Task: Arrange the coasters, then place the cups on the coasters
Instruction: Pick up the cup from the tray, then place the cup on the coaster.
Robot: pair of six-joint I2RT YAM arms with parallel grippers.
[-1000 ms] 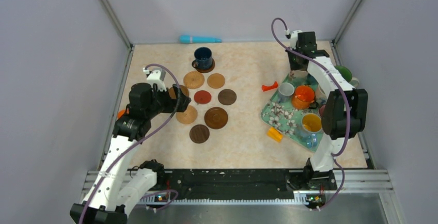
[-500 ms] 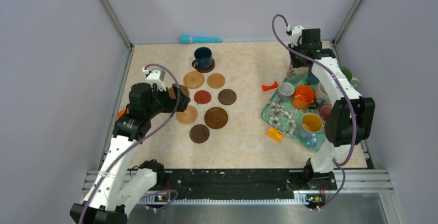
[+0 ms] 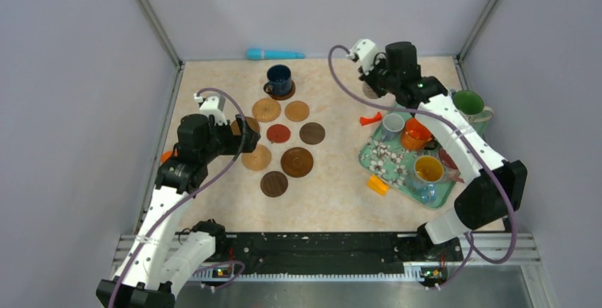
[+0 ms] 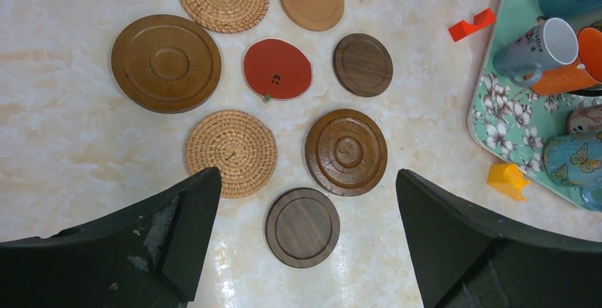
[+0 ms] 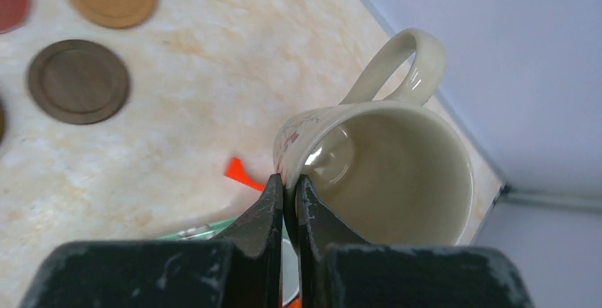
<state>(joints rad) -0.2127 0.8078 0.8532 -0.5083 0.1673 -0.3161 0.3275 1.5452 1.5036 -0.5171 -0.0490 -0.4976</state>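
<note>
Several round coasters (image 3: 297,162) lie grouped left of centre, among them a red one (image 4: 277,69) and a ridged dark brown one (image 4: 346,152). A dark blue cup (image 3: 279,77) stands on the rearmost coaster. My left gripper (image 4: 307,180) hangs open above the group, over a dark coaster (image 4: 302,227). My right gripper (image 5: 289,180) is shut on the rim of a cream cup (image 5: 387,173), held in the air at the back, right of centre (image 3: 368,88). Orange (image 3: 417,134), yellow (image 3: 429,168) and white (image 3: 392,122) cups sit on the tray; a green cup (image 3: 468,102) stands on it too.
The teal floral tray (image 3: 383,159) lies at the right. A small red piece (image 3: 369,118) and an orange block (image 3: 378,184) lie by the tray's left side. A blue tool (image 3: 273,54) rests against the back wall. Walls close in on both sides.
My right arm has swung left from the back right corner, carrying the cream cup away from the tray; the green cup now shows. The left arm has not moved.
</note>
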